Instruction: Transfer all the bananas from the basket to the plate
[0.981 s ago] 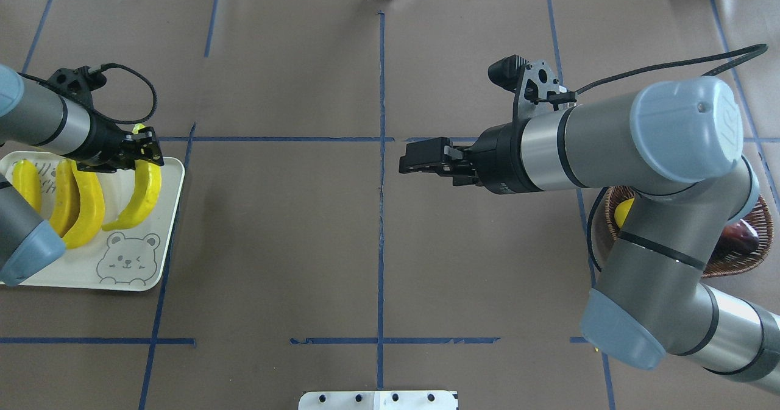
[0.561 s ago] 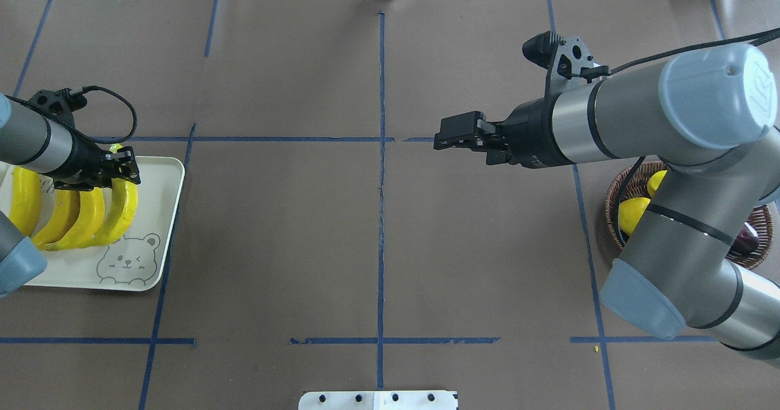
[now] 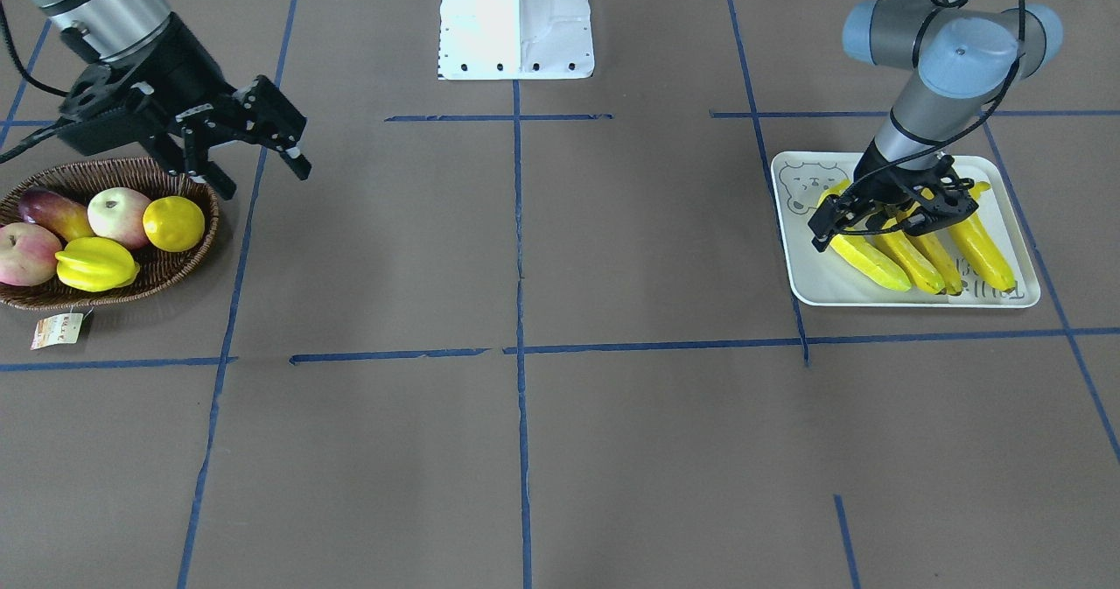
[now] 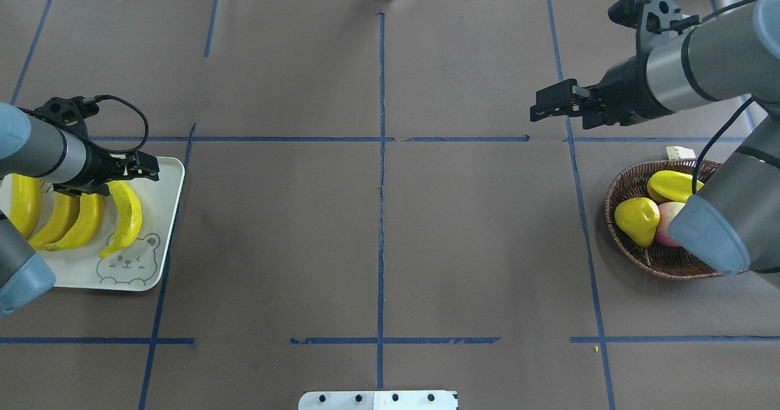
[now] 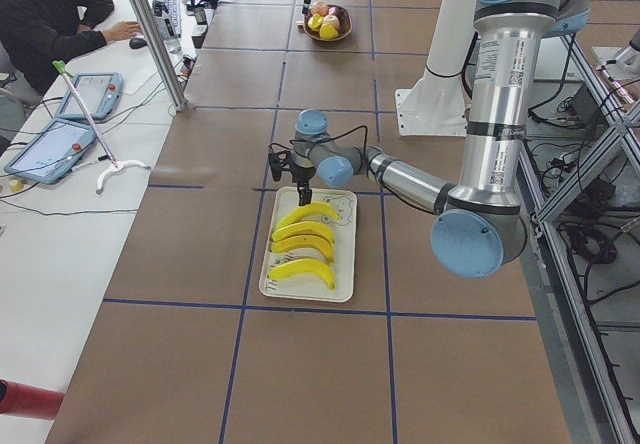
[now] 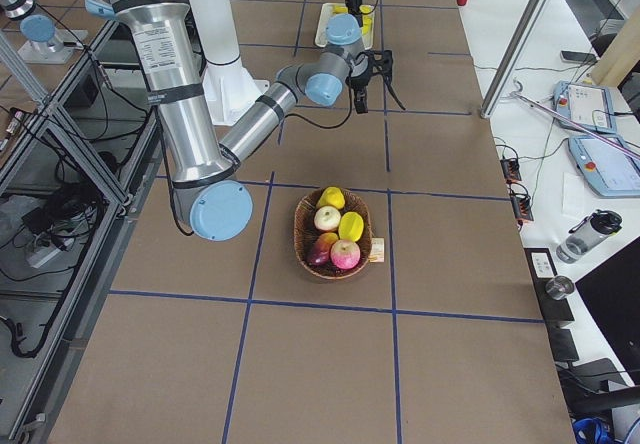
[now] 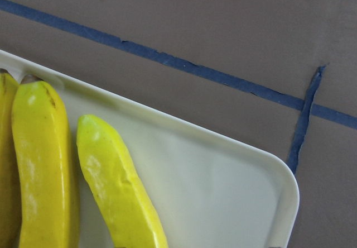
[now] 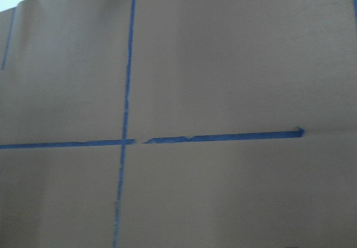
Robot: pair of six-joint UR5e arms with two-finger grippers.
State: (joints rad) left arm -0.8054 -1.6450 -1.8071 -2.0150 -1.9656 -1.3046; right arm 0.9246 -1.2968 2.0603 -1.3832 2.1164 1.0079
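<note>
Four yellow bananas lie side by side on the white bear-face plate (image 4: 164, 203) at the table's left end. The rightmost banana (image 4: 125, 215) lies free by the bear drawing, with three others (image 4: 58, 218) beside it. They also show in the front view (image 3: 910, 261) and the left wrist view (image 7: 117, 186). My left gripper (image 4: 146, 171) hovers just over the far end of that banana, jaws spread and empty (image 3: 892, 221). My right gripper (image 4: 535, 113) is open and empty, in the air beyond the basket (image 4: 627, 181). No banana shows in the basket.
The wicker basket (image 3: 114, 169) at the right end holds a lemon (image 3: 173, 223), a starfruit (image 3: 96, 263), two apples and a dark mango. My right arm's elbow (image 4: 710, 233) hangs over the basket's near side. A white base plate (image 3: 516, 20) sits at the robot's edge.
My left gripper set the fourth banana down beside the others and let go. My right arm swung back to the right and farther away, uncovering the basket.
</note>
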